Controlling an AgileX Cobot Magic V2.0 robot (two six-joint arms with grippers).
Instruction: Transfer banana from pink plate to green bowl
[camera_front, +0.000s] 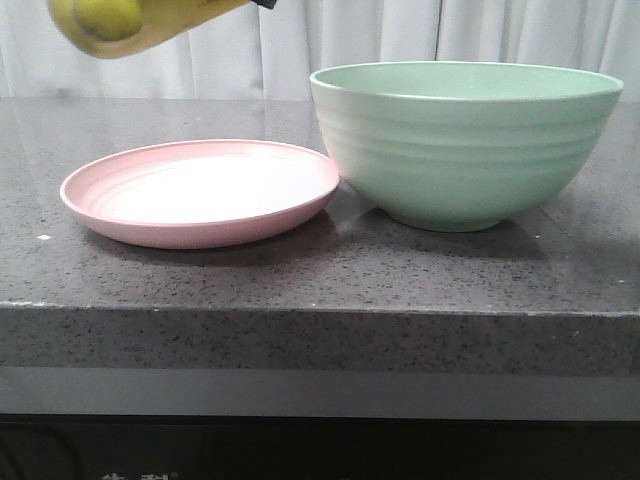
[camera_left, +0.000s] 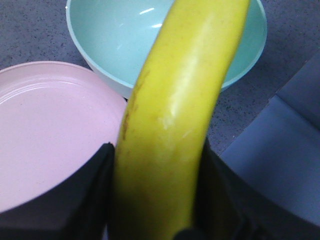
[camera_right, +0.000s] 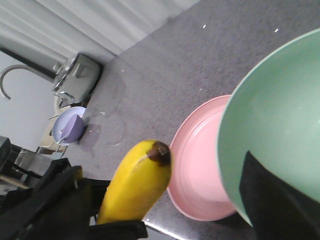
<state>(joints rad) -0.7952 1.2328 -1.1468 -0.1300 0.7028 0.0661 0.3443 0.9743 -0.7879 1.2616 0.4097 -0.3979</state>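
The banana (camera_front: 125, 25) hangs in the air at the upper left of the front view, well above the bench (camera_front: 300, 280) and cut off by the top edge of the frame, so only its rounded yellow underside and one end show there. Below it and a little to the right, the pink plate (camera_front: 200, 228) lies flat on the speckled grey bench with nothing on it. The green bowl (camera_front: 465, 150) stands upright at the right of that view, much taller than the plate, with its side just beside the plate's right rim; whether the two touch cannot be told.

In the left wrist view the banana (camera_left: 175, 125) fills the centre of the frame, running from the bottom edge up to the top. The left gripper (camera_left: 157, 195) is closed on it: a dark finger (camera_left: 92, 195) presses against each flank of the fruit at the lower part of the frame. Behind the banana, the pink plate (camera_left: 45, 130) sits at the left and the green bowl (camera_left: 115, 45), its inside bare, at the top.

In the right wrist view the banana (camera_right: 135, 187) shows at the lower centre with its brown tip uppermost, the pink plate (camera_right: 197, 165) to its right and the green bowl (camera_right: 270, 125) at the far right. A dark part of the right gripper (camera_right: 280, 205) shows at the lower right; the gripper is open.
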